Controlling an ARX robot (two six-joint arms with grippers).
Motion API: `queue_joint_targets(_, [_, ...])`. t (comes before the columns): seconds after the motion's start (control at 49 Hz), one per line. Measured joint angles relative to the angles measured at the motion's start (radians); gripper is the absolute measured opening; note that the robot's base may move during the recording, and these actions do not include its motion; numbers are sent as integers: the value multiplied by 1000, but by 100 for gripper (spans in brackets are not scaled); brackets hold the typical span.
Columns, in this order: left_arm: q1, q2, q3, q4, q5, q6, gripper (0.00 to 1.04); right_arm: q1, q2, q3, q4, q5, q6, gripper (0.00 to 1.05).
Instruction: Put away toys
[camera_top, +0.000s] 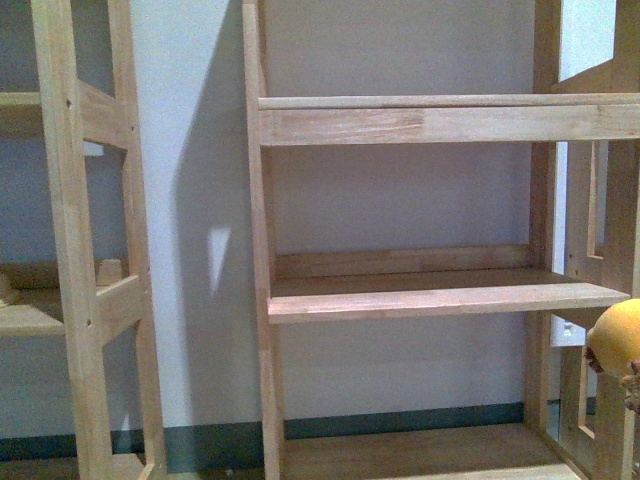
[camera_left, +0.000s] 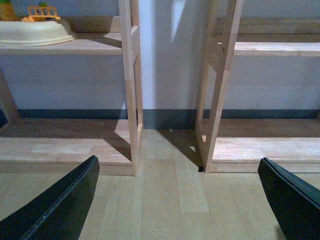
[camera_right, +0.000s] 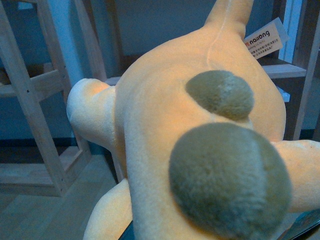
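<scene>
The orange-yellow plush toy (camera_right: 165, 125) fills the right wrist view, with two olive-grey round patches and a white label near its far end. My right gripper is shut on the plush toy; its fingers are almost wholly hidden under it. In the front view only a yellow edge of the toy (camera_top: 617, 335) shows at the right border, beside the wooden shelf unit (camera_top: 440, 300). My left gripper (camera_left: 180, 200) is open and empty, its dark fingers (camera_left: 60, 205) spread wide low over the wooden floor, facing the gap between two shelf units.
Two wooden shelf units stand against a pale wall: one at left (camera_top: 80, 250), one in the middle with boards at several heights. In the left wrist view a cream basin (camera_left: 35, 32) with small toys sits on a shelf. The shelf uprights (camera_left: 131, 85) flank a narrow floor gap.
</scene>
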Motion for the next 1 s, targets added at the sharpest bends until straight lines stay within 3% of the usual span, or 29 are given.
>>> queue_joint_targets(1.001, [2,1,0,0,0,0,99,3,1,0,0,-1,0,7])
